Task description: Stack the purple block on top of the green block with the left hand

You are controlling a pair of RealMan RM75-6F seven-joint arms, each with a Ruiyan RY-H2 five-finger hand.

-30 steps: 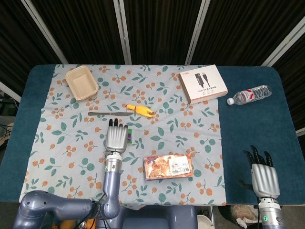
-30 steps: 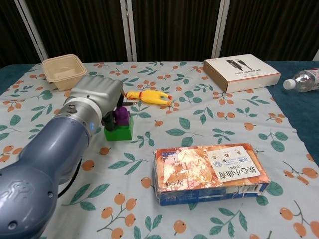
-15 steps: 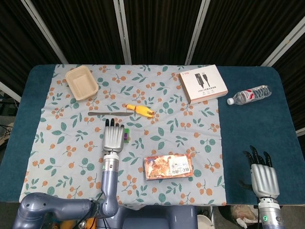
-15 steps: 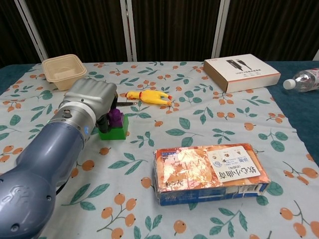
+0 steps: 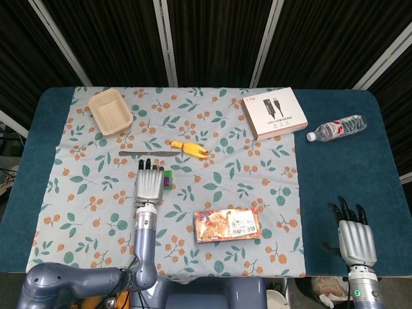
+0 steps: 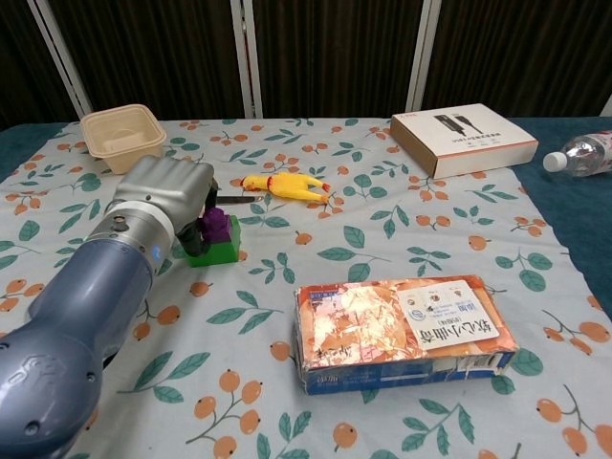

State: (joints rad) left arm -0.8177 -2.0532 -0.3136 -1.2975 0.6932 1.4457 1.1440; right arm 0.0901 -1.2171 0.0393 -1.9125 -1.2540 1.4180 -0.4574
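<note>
While head view shows only back of left hand over blocks, chest view shows purple block sitting on green block, fingers curled against purple block; firm grasp cannot tell. Right hand only in head view, near right table edge, fingers apart, holding nothing. Knife just beyond left hand; snack box right, with bare cloth between.

Small purple block and square green block partly hidden behind left hand; grip undeterminable. Clear plastic bottle cut by chest-view edge.
</note>
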